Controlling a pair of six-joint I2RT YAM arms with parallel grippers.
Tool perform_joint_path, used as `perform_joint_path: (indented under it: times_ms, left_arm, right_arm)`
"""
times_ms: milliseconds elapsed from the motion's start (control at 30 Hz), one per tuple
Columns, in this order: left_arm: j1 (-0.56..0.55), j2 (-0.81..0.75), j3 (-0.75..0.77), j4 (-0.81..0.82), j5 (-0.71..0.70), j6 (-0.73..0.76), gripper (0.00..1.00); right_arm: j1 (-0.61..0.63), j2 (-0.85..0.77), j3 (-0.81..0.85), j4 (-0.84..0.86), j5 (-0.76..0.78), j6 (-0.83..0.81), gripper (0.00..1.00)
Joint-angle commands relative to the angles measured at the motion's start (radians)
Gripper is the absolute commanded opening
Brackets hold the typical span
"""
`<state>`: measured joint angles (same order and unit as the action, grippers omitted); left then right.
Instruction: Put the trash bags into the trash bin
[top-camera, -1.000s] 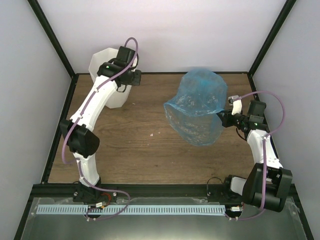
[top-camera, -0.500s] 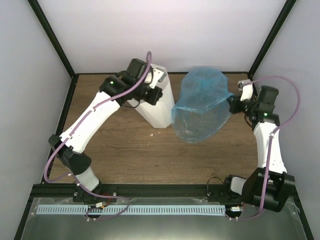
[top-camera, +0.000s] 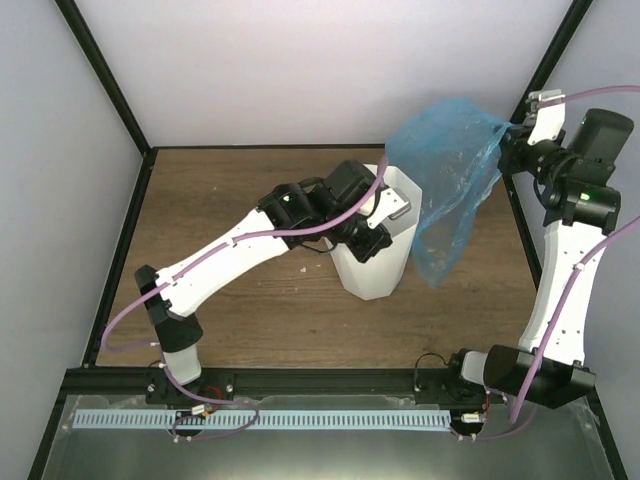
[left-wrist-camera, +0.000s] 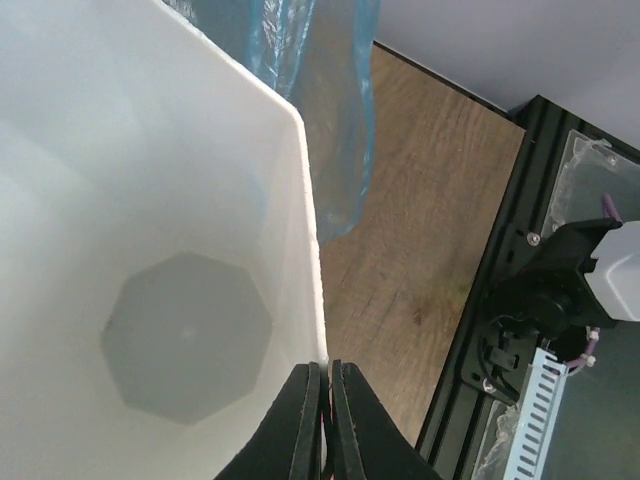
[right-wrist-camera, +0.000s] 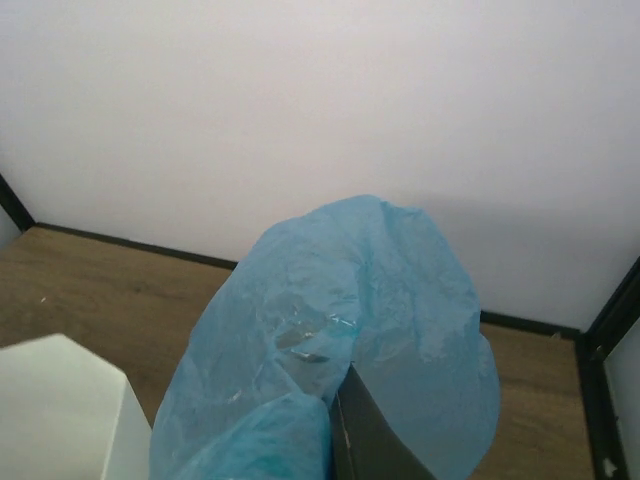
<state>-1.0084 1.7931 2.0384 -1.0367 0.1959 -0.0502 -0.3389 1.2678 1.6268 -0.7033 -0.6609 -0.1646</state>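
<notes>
The white faceted trash bin (top-camera: 375, 268) is right of the table's middle, mouth up. My left gripper (top-camera: 378, 222) is shut on its near rim; in the left wrist view the black fingers (left-wrist-camera: 300, 410) pinch the rim wall, and the bin (left-wrist-camera: 180, 200) is bare inside. The light-blue trash bag (top-camera: 448, 170) hangs from my right gripper (top-camera: 507, 135), raised at the back right and shut on the film. The bag's lower end dangles just outside the bin's right side. In the right wrist view the bag (right-wrist-camera: 300, 300) drapes over the gripper (right-wrist-camera: 338, 405), with the bin's corner (right-wrist-camera: 60, 410) at lower left.
Black frame posts (top-camera: 545, 70) and pale walls close in the wooden table (top-camera: 250, 190) at the back and sides. A black rail (top-camera: 330, 380) runs along the near edge with both arm bases. The right arm's base (left-wrist-camera: 555, 300) shows in the left wrist view.
My left arm has carried the bin from the back left corner to right of the middle. My right arm has risen toward the back right, lifting the bag off the table.
</notes>
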Motion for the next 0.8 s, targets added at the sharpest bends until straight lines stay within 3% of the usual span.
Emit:
perform_joint_path:
  times_ms: [0, 100, 233, 367, 600, 767]
  left_arm:
    - [-0.02, 0.032, 0.047, -0.006, -0.031, 0.022, 0.06]
    - [-0.036, 0.038, 0.048, -0.007, -0.033, 0.026, 0.13]
    - [-0.043, 0.027, 0.075, 0.018, -0.039, 0.017, 0.38]
    - [-0.047, -0.021, 0.061, 0.112, -0.051, -0.006, 0.55]
    - [-0.13, -0.175, -0.179, 0.534, -0.116, -0.085, 0.65]
    - [-0.236, -0.128, -0.18, 0.622, -0.151, -0.033, 0.72]
  right_arm:
    - [-0.005, 0.015, 0.133, -0.109, 0.055, -0.01, 0.01]
    - [-0.005, 0.022, 0.213, -0.134, 0.07, -0.013, 0.01]
    - [-0.005, 0.032, 0.309, -0.164, 0.091, -0.015, 0.01]
    - [-0.005, 0.029, 0.386, -0.177, 0.113, -0.011, 0.01]
    - [-0.005, -0.019, 0.45, -0.152, 0.212, -0.001, 0.01]
    - [-0.005, -0.04, 0.468, -0.166, 0.249, -0.018, 0.01]
